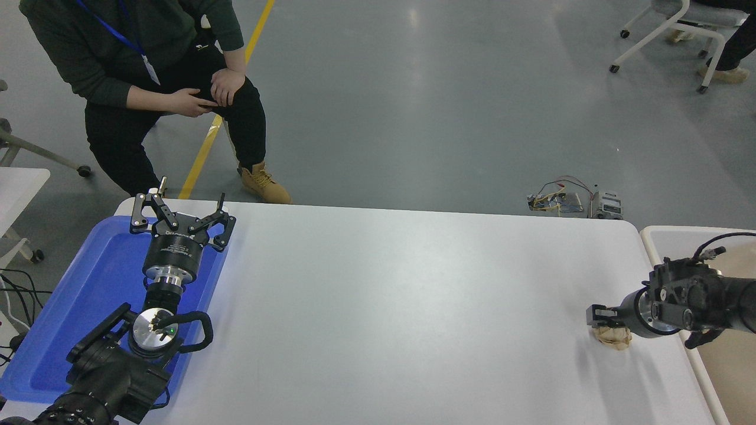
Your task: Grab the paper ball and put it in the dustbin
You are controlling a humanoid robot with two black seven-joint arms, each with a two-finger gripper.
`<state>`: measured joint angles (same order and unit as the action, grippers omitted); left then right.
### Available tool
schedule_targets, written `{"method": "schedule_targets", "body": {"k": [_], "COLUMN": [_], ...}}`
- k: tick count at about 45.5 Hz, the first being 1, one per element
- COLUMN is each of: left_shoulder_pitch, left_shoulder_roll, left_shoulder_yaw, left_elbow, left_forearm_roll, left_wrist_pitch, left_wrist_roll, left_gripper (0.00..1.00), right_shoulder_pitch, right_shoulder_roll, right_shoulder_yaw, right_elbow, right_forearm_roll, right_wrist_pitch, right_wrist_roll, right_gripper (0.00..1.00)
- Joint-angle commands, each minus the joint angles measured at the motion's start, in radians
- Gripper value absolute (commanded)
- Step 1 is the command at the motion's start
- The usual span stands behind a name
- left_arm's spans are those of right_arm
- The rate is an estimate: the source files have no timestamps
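Crumpled tan-brown paper ball (614,338) sits near the white table's (413,307) right edge, beside the off-white-rimmed dustbin (655,251). Over it is the black right gripper (602,317); I cannot tell its finger spread or grip. Parked left gripper (180,215) gapes empty over the blue tray (88,283).

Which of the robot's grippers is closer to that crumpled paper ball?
Right. The right gripper is directly over the paper ball; the left gripper sits far across the table, above the blue tray.

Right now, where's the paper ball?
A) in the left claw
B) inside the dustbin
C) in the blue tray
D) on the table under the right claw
D: the paper ball lies on the table, partly covered by the right claw, short of the dustbin.
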<state>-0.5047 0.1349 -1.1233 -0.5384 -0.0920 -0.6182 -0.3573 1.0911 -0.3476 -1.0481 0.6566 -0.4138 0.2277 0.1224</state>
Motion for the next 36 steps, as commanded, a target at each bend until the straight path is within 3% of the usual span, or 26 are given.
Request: {"method": "schedule_targets", "body": {"k": [1, 25, 36], "left_shoulder_pitch": [0.000, 0.000, 0.000], "left_shoulder_roll": [-0.001, 0.000, 0.000], "left_shoulder_yaw": [-0.001, 0.000, 0.000], "left_elbow": [0.000, 0.000, 0.000], "left_forearm_roll": [0.000, 0.000, 0.000], "left_wrist_pitch": [0.000, 0.000, 0.000], "left_wrist_roll": [0.000, 0.000, 0.001], "left_gripper": [1.00, 1.00, 1.00], "right_shoulder_pitch": [0.018, 0.366, 0.625], "right_shoulder_roll": [-0.004, -0.192, -0.199], "right_shoulder_yaw": [-0.012, -0.069, -0.187], "right_elbow": [-0.002, 0.256, 0.394], "right_forearm_roll": [-0.033, -0.181, -0.180], "right_wrist_pitch": [-0.005, 0.027, 0.088], "right_wrist_roll": [0.039, 0.060, 0.094], "right_gripper": [0.00, 0.00, 0.00]}}
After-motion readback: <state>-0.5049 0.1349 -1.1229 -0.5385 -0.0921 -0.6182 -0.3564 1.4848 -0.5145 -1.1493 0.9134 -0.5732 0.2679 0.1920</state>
